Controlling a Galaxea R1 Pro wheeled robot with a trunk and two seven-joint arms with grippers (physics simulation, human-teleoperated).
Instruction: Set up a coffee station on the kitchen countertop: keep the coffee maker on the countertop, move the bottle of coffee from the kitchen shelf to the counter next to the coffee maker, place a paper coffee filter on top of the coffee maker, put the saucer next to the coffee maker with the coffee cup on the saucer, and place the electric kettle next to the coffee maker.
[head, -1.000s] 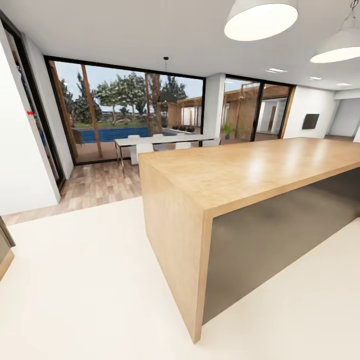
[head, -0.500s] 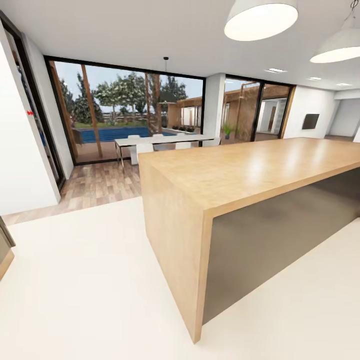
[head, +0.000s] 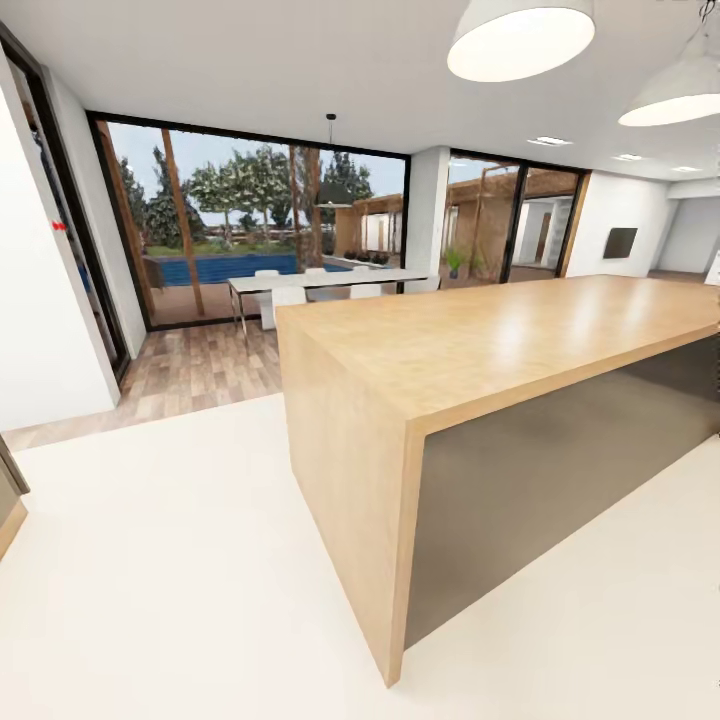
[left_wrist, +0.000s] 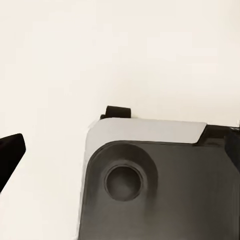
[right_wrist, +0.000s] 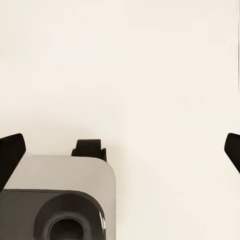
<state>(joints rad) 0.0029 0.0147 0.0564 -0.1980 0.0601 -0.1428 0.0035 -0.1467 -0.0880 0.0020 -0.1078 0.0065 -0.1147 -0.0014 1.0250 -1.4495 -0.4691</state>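
Cream floor (head: 180, 560) surrounds wooden island (head: 480, 340), seemingly bare.

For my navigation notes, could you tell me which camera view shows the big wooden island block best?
The head view: the island block spans its middle and right, bare wooden top and dark recessed side both visible. The wrist views look down on pale floor and the robot's base instead.

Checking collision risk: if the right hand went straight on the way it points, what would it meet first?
Probably the pale floor; the right hand is open, pointing down beside the robot's base. Depth is unclear.
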